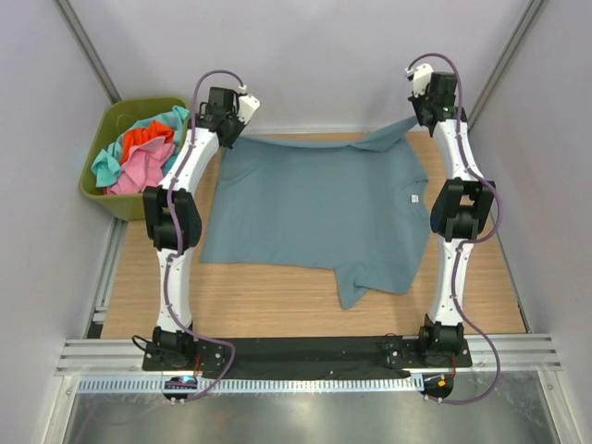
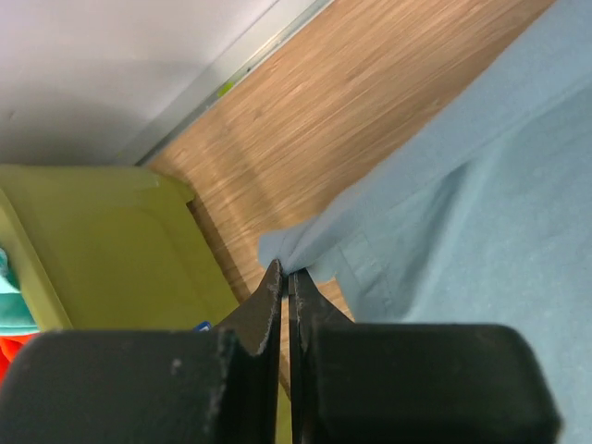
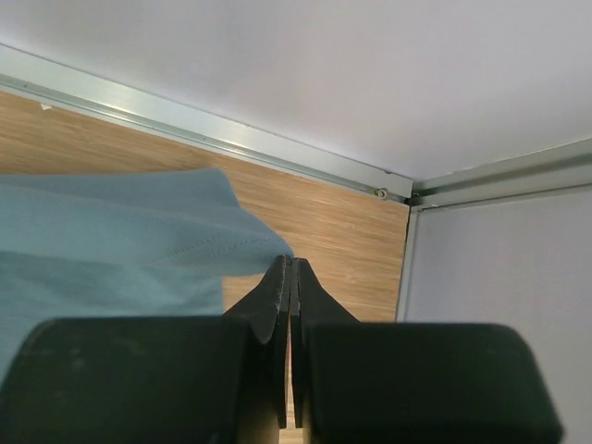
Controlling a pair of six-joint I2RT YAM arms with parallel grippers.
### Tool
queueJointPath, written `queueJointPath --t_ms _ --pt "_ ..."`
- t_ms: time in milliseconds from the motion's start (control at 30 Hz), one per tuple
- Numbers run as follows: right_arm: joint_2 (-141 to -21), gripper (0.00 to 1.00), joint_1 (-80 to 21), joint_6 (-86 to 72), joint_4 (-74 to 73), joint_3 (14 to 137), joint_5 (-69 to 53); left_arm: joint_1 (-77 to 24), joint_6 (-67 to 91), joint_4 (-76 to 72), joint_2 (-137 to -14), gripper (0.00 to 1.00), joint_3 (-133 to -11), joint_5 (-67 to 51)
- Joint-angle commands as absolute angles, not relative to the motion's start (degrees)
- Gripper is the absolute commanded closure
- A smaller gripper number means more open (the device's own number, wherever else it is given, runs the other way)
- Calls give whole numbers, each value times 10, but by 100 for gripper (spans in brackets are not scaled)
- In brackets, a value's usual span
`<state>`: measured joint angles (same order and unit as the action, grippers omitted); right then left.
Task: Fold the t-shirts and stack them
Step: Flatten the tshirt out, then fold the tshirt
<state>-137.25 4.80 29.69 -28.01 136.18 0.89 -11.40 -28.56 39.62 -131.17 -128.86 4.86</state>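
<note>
shirt: we see the slate-blue t-shirt point(image 1: 314, 208) partly on the table point(image 1: 277, 310), its far edge lifted.
left jaws: clenched on its far-left corner; only the left wrist view shows the pinch.
right jaws: clenched on its far-right sleeve; the top view hides the tips.
bin point(image 1: 116, 205): pink shirt point(image 1: 139, 171), orange-red shirt point(image 1: 148, 139) and turquoise shirt point(image 1: 104, 165) are heaped; we can't make out their outlines.

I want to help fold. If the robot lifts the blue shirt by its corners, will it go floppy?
Probably floppy: the blue shirt is thin cloth, puckering where the left gripper pinches it. Likely light, since the right gripper holds a corner with just its tips. The middle would probably sag.
</note>
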Motion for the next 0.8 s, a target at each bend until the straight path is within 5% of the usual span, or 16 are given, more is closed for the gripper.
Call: queueJointPath --t_ms 0,767 --pt "-1310 99 43 295 -226 1343 62 -111 -285 357 -1293 100 -1302 96" --pt "-1083 99 33 234 -319 1050 28 -75 -245 355 -1149 100 -1065 50"
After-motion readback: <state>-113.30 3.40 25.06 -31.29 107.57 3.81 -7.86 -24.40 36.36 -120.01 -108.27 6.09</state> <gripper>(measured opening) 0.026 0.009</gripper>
